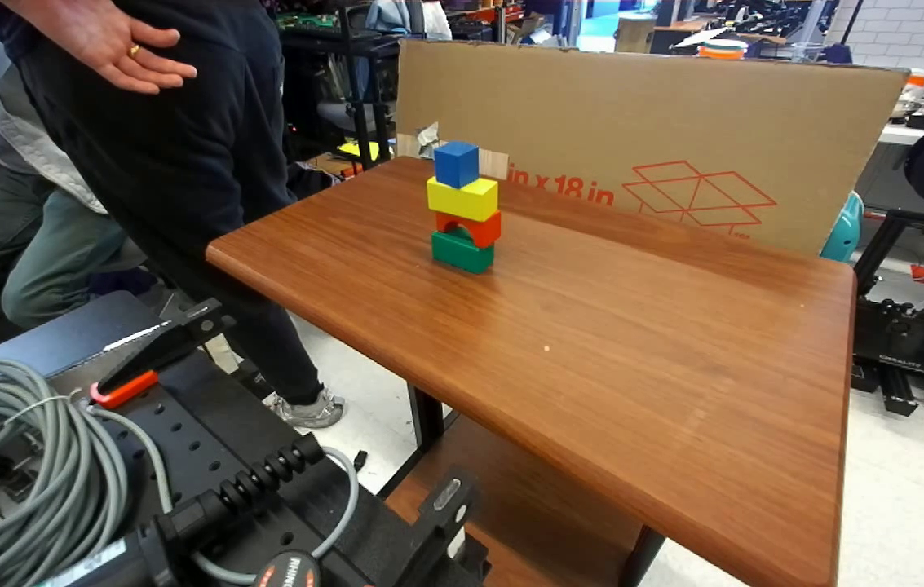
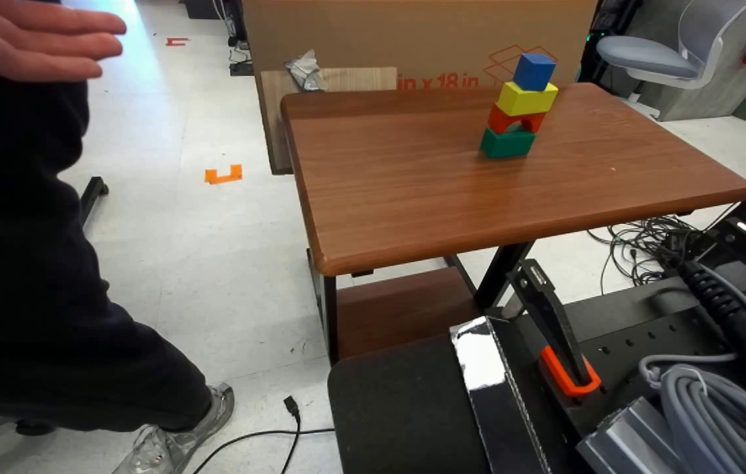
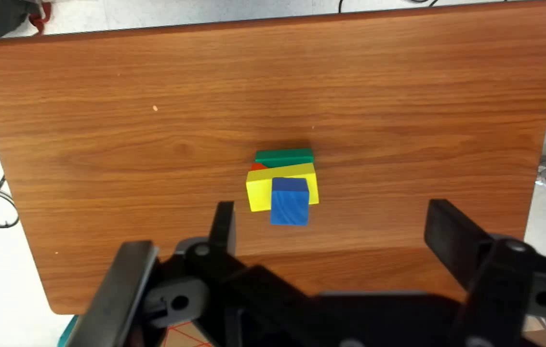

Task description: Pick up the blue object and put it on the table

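Nearest the wrist camera, my two jaws stood wide apart, black, angular and flat-faced. Beyond them lay one desk (image 3: 374,111), its smooth reddish-brown top streaked with long grain and rounded at the corners. On it I counted four blocks, all in a single stack (image 1: 463,204), one of each colour. One small blue cube (image 3: 290,205) crowned it, well apart from my jaws, with a faint swirl of wood grain on its upper face. Directly under it was one yellow block (image 2: 524,100), oblong and sharp-edged, turned slightly against the cube. Third down, one red arch (image 1: 486,228) curved over a half-round opening; below that, one green block (image 1: 462,254), oblong too, rested on the desk and bore the other three.

In both exterior views one cardboard panel (image 1: 551,98) stood upright behind the desk, flat and dull brown, printed in red with lettering and a box outline. One pale board (image 2: 359,78), wood-grained, showed there as well, with one crumpled silvery scrap (image 2: 307,71) against it. In an exterior view I saw one bare hand (image 1: 123,53) held open, palm turned outward, a single gold ring (image 1: 134,50) on it, in front of dark trousers (image 1: 209,147) of soft cloth. In an exterior view I also made out two black clamps (image 2: 552,316), one with its orange-red grip (image 2: 573,390) in plain view, and near them one coil of grey cable (image 2: 721,421), smooth, round and looped many times over, beside a black plate (image 2: 623,372) pierced with round holes.
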